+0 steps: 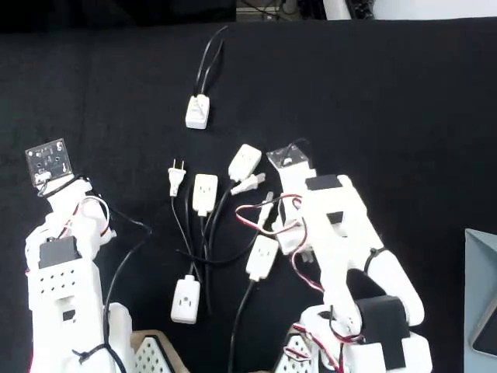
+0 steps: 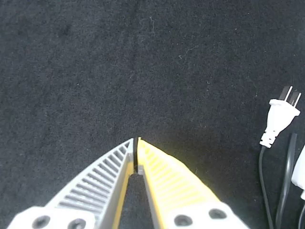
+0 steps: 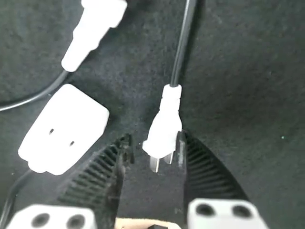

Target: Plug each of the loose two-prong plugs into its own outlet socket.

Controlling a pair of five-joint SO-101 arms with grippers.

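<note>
Black desk (image 1: 404, 93): wide bare cloth on the far side and right, and the clutter sits mid-desk. Sockets (image 1: 205, 193) are bunched there with cords crossing between them. My right gripper (image 3: 153, 140) is spread, straddling a plug (image 3: 163, 125) that lies flat, prongs toward my wrist. One finger (image 3: 183, 145) is at the plug's edge, the other apart. Near socket (image 3: 62, 131) is just beside. My left gripper (image 2: 136, 142) is pressed together, holding nothing, over bare desk. Second plug (image 2: 281, 114) lies well off to its side.
</note>
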